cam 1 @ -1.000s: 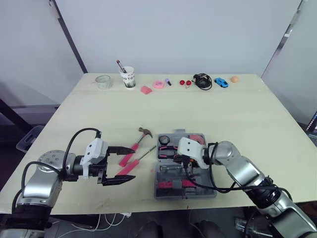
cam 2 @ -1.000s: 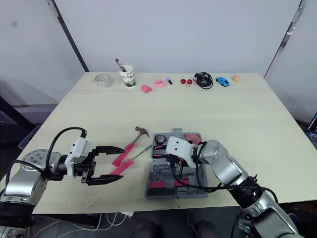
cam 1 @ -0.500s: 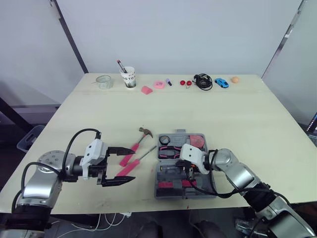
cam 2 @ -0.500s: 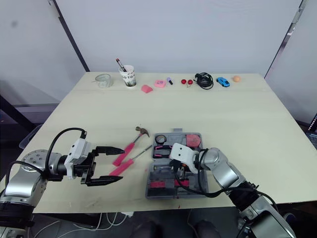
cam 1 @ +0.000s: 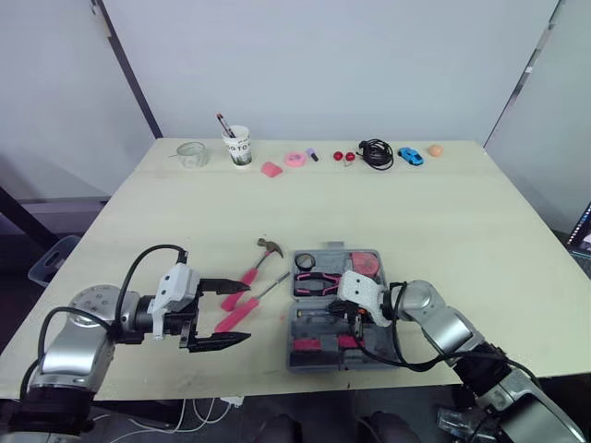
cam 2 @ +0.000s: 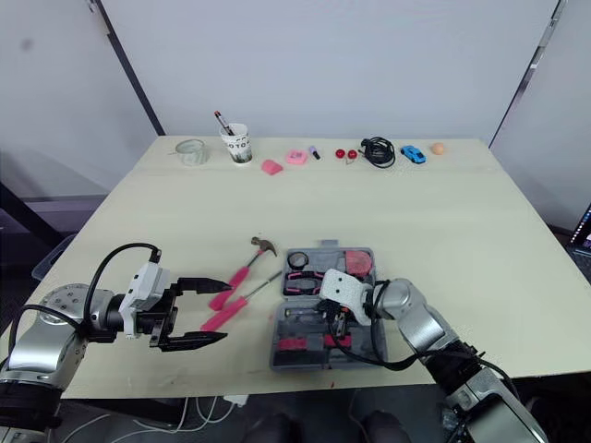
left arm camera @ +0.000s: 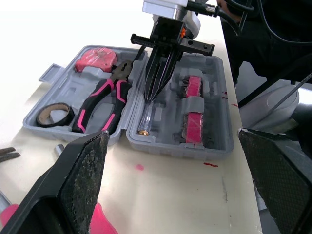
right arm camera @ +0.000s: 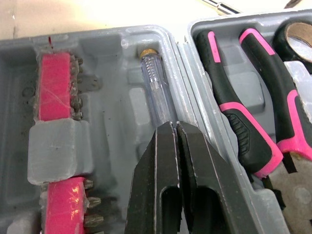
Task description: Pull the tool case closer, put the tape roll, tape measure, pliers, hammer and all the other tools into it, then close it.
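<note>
Pointing into the tool case (right arm camera: 183, 48), the right gripper (right arm camera: 174, 126) has its 2 fingers together above a clear tester (right arm camera: 155, 83); the left gripper (cam 1: 231, 314) is spread wide.

A big pale table in a white room.
The table (cam 1: 277, 203) is light yellow. A plain white wall (cam 1: 323, 65) stands at 12 o'clock. 1 dark pole (cam 1: 129, 69) leans at 11 o'clock, 1 grey pole (cam 1: 522, 74) at 1 o'clock.
</note>
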